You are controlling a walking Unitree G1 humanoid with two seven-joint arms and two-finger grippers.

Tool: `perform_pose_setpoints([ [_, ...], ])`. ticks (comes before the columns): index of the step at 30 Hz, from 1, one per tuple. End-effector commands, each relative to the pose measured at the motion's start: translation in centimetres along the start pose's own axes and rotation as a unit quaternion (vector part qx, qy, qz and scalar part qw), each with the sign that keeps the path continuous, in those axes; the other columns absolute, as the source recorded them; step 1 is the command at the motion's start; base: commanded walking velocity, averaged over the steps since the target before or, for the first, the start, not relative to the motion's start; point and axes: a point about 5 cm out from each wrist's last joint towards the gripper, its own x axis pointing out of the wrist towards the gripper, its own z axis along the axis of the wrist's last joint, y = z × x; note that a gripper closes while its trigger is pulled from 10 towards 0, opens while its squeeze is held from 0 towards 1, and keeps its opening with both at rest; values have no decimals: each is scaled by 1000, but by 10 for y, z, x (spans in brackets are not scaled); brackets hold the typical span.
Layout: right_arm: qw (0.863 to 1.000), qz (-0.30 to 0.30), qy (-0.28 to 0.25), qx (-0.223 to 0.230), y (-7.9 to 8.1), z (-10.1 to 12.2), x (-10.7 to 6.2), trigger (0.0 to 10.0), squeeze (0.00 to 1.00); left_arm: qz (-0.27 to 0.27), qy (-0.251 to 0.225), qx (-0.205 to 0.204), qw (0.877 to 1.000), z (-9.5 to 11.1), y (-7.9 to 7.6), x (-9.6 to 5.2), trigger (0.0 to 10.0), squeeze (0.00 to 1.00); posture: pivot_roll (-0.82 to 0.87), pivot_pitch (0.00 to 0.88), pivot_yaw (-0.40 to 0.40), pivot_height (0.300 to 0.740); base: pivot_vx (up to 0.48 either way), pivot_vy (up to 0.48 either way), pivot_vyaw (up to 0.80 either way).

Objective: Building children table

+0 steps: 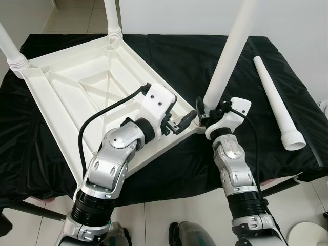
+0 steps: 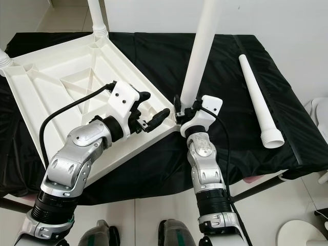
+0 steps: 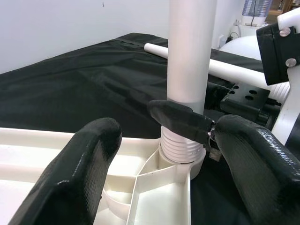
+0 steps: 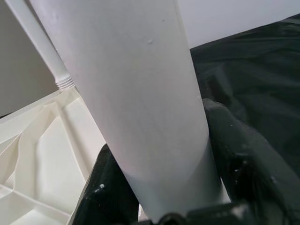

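The white tabletop (image 1: 77, 87) lies upside down on the black cloth. A white leg (image 1: 230, 48) stands tilted in its near right corner socket, threaded end (image 3: 180, 145) down. My right gripper (image 1: 207, 111) is shut on this leg just above the socket, its fingers (image 4: 243, 154) on both sides of the tube. My left gripper (image 1: 183, 121) is open beside the same corner, over the tabletop's edge. Its fingers (image 3: 89, 159) stand wide apart, either side of the socket, and hold nothing. A second loose leg (image 1: 274, 97) lies on the cloth at the right.
Two legs (image 1: 113, 20) (image 1: 10, 51) stand fitted in the far corners. The black cloth (image 1: 179, 56) covers the whole work table, with a white wall behind. Tiled floor and a white round object (image 1: 307, 236) lie past the near edge.
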Motion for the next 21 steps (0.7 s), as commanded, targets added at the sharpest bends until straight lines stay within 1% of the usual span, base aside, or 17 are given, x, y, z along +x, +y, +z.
perform_pose_setpoints([
  [1, 997, -31, 67, -4, -3, -27, -10, 10000, 0, 18, -2, 1, 1000, 2, -1, 1, 10000, 0, -107, 71, -16, 740, 0, 0, 0],
  [4, 997, -56, 60, -2, -4, -25, -11, 10000, 0, 18, -3, -1, 1000, 3, 0, 1, 10000, 0, -105, 71, -16, 740, 0, 0, 0],
  [12, 996, -67, 55, -3, -3, -25, -12, 10000, 0, 19, -3, -1, 1000, 3, 0, 1, 10000, 0, -104, 70, -16, 740, 0, 0, 0],
  [15, 994, -90, 56, 8, -1, -25, -14, 10000, 0, 18, -3, -1, 1000, 3, 0, 1, 10000, 0, -104, 69, -13, 740, 0, 0, 0],
  [21, 994, -100, 53, 8, 2, -22, -10, 10000, 0, 16, -4, 0, 1000, 3, 0, 1, 10000, 0, -104, 69, -12, 740, 0, 0, 0],
])
